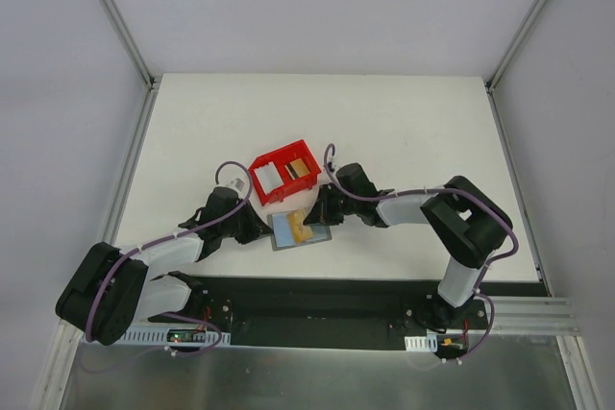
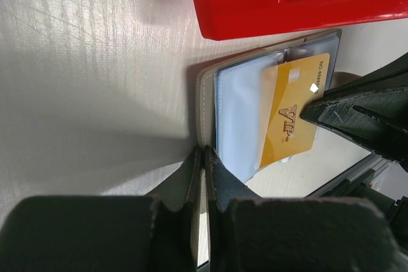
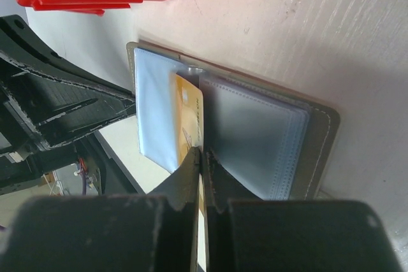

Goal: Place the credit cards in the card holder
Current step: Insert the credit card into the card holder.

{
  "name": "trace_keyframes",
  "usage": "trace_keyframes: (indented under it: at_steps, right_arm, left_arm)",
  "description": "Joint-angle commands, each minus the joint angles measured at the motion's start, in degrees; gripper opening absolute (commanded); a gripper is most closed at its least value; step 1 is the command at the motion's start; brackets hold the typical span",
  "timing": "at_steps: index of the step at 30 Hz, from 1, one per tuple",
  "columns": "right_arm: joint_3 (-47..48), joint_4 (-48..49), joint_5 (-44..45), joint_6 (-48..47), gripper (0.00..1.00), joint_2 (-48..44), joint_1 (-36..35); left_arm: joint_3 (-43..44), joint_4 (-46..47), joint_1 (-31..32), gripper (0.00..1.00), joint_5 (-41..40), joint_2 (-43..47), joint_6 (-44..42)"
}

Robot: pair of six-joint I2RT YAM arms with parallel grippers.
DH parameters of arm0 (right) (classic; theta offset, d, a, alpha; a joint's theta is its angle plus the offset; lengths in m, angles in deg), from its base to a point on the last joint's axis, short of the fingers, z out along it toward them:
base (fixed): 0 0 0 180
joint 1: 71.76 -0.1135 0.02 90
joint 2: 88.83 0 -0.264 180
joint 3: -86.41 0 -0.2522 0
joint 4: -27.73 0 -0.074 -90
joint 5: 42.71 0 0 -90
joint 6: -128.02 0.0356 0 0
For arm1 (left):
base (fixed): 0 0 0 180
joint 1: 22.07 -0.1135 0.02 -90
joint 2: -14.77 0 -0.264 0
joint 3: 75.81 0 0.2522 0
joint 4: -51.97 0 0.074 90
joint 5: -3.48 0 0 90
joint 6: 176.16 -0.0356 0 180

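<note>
One open card holder pinched by left gripper, one gold card pinched by right gripper, maybe two cards in red bin

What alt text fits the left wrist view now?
A gold plastic VIP card lies partly inside a clear sleeve of the open flat grey card holder, held by the right gripper. The left gripper clamps the holder's near edge; a red plastic bin sits beyond.

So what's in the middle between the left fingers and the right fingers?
The open card holder, with a gold card against its clear sleeves. The top view shows it.
</note>
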Motion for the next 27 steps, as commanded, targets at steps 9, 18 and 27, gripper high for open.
trace_keyframes:
  at_steps: [9,18,27]
  right_arm:
    - [-0.9,2.9,7.9,5.8,0.00,0.9,-3.0]
    - [0.5,2.6,7.4,6.0,0.04,1.6,-6.3]
    - [4.2,-12.5,12.8,-2.2,0.32,-3.9,-4.9]
  left_arm:
    - [-4.1,-2.3,-0.3,0.00,-1.4,1.0,2.5]
    - [-4.4,0.0,-0.3,0.00,-1.0,-0.2,3.3]
    - [-4.0,-0.9,-0.3,0.00,-1.1,0.2,2.2]
